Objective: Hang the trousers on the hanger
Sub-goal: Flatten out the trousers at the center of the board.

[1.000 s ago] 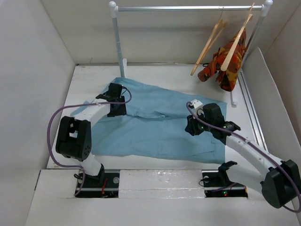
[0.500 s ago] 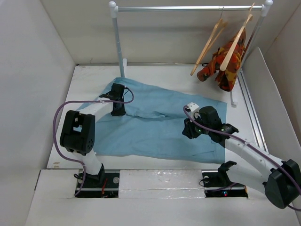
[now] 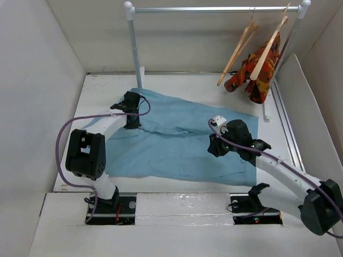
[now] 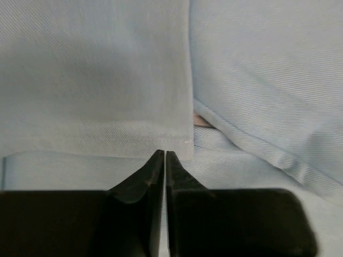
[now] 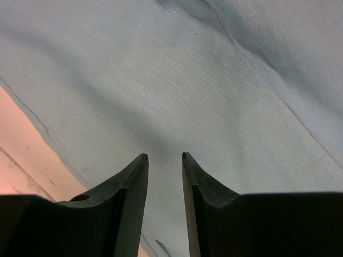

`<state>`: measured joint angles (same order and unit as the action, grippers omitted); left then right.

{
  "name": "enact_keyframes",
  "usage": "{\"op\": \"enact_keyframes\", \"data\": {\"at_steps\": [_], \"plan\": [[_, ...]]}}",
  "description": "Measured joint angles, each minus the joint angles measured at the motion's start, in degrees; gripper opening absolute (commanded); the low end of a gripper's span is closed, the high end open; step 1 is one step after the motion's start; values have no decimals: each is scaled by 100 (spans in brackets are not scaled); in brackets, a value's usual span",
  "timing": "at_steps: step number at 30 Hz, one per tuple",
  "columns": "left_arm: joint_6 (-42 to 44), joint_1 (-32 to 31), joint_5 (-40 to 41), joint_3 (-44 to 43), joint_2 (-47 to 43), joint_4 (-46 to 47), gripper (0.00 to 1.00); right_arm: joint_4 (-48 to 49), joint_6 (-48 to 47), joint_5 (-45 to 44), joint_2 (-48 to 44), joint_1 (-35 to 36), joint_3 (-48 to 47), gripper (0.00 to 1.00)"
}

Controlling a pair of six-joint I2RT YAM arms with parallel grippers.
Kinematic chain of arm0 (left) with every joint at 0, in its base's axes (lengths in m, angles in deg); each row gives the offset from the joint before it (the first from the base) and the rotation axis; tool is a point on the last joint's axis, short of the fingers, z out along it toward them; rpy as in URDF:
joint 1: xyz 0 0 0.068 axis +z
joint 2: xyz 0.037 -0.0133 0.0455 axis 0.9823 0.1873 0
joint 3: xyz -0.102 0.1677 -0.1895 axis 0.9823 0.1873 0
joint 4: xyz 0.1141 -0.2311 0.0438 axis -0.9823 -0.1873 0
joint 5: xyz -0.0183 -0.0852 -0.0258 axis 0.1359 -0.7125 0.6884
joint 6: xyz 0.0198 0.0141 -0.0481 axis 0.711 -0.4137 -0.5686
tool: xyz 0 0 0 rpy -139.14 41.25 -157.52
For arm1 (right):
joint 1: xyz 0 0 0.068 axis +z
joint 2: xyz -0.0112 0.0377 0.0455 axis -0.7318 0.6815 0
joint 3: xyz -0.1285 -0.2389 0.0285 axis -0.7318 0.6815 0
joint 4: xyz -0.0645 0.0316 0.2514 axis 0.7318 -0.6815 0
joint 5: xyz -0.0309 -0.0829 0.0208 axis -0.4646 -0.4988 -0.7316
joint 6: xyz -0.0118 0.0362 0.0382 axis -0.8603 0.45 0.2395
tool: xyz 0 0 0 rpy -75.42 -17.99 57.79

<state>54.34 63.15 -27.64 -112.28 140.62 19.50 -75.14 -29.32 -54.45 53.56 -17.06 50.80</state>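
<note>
You have no text, label, brand or number to read in any view. Up close the trousers (image 4: 107, 80) show only plain blue weave and seams. The orange-red garment (image 3: 257, 75) carries pattern, no legible lettering.

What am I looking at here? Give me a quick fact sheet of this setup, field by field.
trousers: light blue, spread on the table
hanger: bare wood, hooked on the rail, far right
patterned garment: orange-red, on a second hanger beside it
left gripper: shut at a trouser hem; whether it pinches cloth is unclear
right gripper: open, over the trousers' right part
status: trousers not yet on the hanger
</note>
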Motion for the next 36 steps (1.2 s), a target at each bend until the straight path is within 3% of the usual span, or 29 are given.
{"op": "enact_keyframes", "data": {"at_steps": [2,14,17,29,36], "plan": [[46,-4,-105,-278,-28,-153,29,0,-76,7,70,0,-63,38],[-42,-505,-39,-378,466,-170,32,11,-321,92,326,-85,-251,38],[-111,-481,83,-341,518,-170,38,4,-341,103,313,-107,-254,38],[-297,-459,391,98,498,37,24,-26,-337,109,24,-151,-201,38],[-391,-367,435,345,341,76,29,-33,-317,111,-7,-151,-81,38]]}}
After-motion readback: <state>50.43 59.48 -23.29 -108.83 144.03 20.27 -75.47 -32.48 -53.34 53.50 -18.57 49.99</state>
